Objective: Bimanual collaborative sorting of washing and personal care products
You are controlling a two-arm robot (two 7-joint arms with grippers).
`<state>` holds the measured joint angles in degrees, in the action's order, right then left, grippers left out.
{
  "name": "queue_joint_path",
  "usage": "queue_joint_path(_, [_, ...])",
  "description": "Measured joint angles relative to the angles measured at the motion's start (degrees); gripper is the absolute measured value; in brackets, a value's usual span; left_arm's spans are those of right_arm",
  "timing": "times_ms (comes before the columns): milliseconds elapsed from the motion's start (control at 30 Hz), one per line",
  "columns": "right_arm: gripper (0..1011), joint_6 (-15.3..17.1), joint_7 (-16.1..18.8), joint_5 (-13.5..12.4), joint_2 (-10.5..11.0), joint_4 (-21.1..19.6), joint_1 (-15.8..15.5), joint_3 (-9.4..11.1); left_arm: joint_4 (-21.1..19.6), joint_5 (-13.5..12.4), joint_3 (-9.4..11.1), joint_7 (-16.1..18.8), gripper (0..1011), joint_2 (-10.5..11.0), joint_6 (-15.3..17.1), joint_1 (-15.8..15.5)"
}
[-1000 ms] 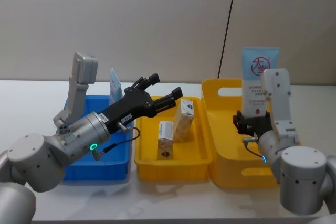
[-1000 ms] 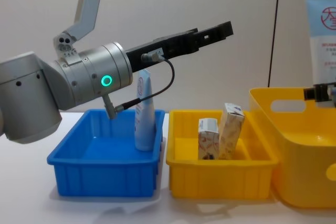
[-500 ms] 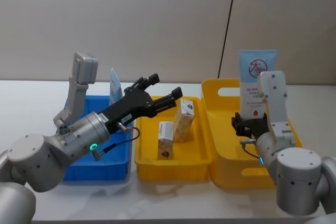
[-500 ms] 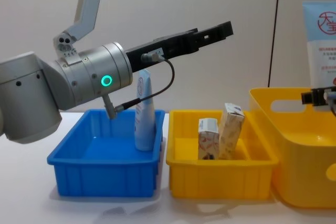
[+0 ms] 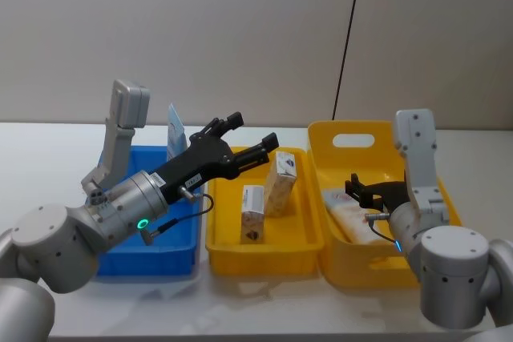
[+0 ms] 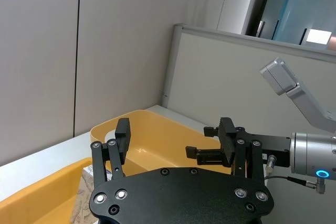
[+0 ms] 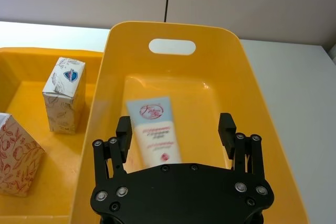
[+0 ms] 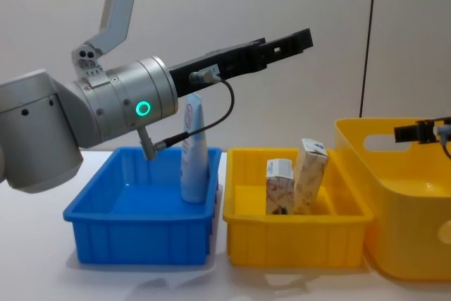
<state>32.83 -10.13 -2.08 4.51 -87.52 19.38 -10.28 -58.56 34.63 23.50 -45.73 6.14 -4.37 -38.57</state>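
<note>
A pale-blue tube with a red round logo [image 7: 155, 132] lies flat in the deep yellow bin [image 7: 102, 93], also seen from the head as a tube [image 5: 346, 207]. My right gripper [image 7: 175, 131] hovers open just above it, not touching; it is over the bin [image 5: 358, 190] and reaches in from the chest view's right edge [image 8: 416, 132]. A second tube [image 8: 192, 147] stands in the blue bin [image 8: 141, 234]. Two cream boxes [image 5: 252, 212] [image 5: 280, 182] stand in the yellow tray [image 5: 224, 242]. My left gripper [image 5: 256, 129] hangs open and empty above that tray [image 8: 289, 44].
The three containers stand side by side on the white table [image 5: 32, 158]: blue bin at left, shallow yellow tray in the middle, deep yellow bin at right. A wall with a black cable [image 5: 346, 46] runs behind them.
My right gripper opened and let go of the red-logo tube, which fell from upright into the deep yellow bin. The left arm has not moved.
</note>
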Motion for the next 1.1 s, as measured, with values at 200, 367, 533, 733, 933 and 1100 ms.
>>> queue_joint_path(200, [1003,0.0,0.0,0.0,0.0,0.1,0.0,0.0,0.0,0.0,0.0,0.0,1001,0.0,0.0,0.0])
queue_joint_path(367, [1003,0.0,0.0,0.1,-0.1,0.1,0.0,0.0,0.0,0.0,0.0,0.0,1001,0.0,0.0,0.0])
queue_joint_path(533, [1004,-0.4,0.0,0.1,-0.1,0.0,0.0,0.1,0.0,0.0,0.0,0.0,1001,0.0,0.0,0.0])
queue_joint_path(733, [1004,-2.6,1.0,-0.3,0.0,-0.7,-0.5,0.4,0.0,0.0,0.0,0.0,1001,0.0,0.0,0.0])
queue_joint_path(933, [1004,-6.1,2.5,-1.1,0.3,-1.8,-1.2,0.8,0.0,0.0,0.0,0.0,1001,0.0,0.0,0.0])
queue_joint_path(1100, [1003,-9.1,4.1,-1.8,0.6,-2.9,-1.9,1.2,0.0,0.0,0.0,0.0,1002,0.0,0.0,0.0])
